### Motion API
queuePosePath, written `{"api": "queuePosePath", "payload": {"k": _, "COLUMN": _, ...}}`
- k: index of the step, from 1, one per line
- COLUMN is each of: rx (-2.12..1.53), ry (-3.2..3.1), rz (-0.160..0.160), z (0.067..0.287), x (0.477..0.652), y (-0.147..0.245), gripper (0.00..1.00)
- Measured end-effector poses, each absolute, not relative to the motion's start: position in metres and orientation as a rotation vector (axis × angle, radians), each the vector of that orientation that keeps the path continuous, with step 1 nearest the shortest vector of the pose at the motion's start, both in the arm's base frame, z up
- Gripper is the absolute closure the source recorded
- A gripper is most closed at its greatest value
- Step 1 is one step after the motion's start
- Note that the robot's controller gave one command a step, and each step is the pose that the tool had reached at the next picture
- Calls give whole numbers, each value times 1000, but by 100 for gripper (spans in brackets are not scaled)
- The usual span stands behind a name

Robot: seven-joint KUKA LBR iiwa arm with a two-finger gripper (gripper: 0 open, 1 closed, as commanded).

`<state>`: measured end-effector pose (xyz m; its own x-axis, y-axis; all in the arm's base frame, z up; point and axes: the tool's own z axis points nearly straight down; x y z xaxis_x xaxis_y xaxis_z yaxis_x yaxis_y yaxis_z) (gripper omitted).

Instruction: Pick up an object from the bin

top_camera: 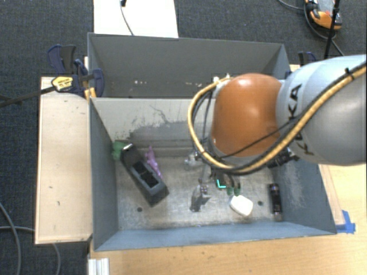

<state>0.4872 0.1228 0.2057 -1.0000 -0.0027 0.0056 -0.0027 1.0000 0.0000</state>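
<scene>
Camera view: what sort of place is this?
Likely a robotics lab: a KUKA arm reaches into a grey metal bin of loose things, like a black block and a white lump, set on a wooden table.

The grey bin (172, 215) carries a black block (146, 179), purple piece (152, 160), white lump (241, 205) and dark bar (276, 199).

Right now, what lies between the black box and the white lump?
In the camera view, the gripper stands between the black box and the white lump; the bin floor around it is bare.
</scene>
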Motion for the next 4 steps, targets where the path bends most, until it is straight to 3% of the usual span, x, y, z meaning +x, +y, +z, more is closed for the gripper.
{"api": "queuePosePath", "payload": {"k": 1, "rx": -2, "ry": -3144, "rz": -2, "z": 209, "x": 489, "y": 122, "gripper": 0}}
{"api": "queuePosePath", "payload": {"k": 2, "rx": 75, "ry": -3150, "rz": -4, "z": 159, "x": 499, "y": 144, "gripper": 0}}
{"api": "queuePosePath", "payload": {"k": 3, "rx": 96, "ry": -3146, "rz": -2, "z": 144, "x": 501, "y": 150, "gripper": 0}}
{"api": "queuePosePath", "payload": {"k": 4, "rx": 257, "ry": -3119, "rz": 0, "z": 160, "x": 494, "y": 166, "gripper": 0}}
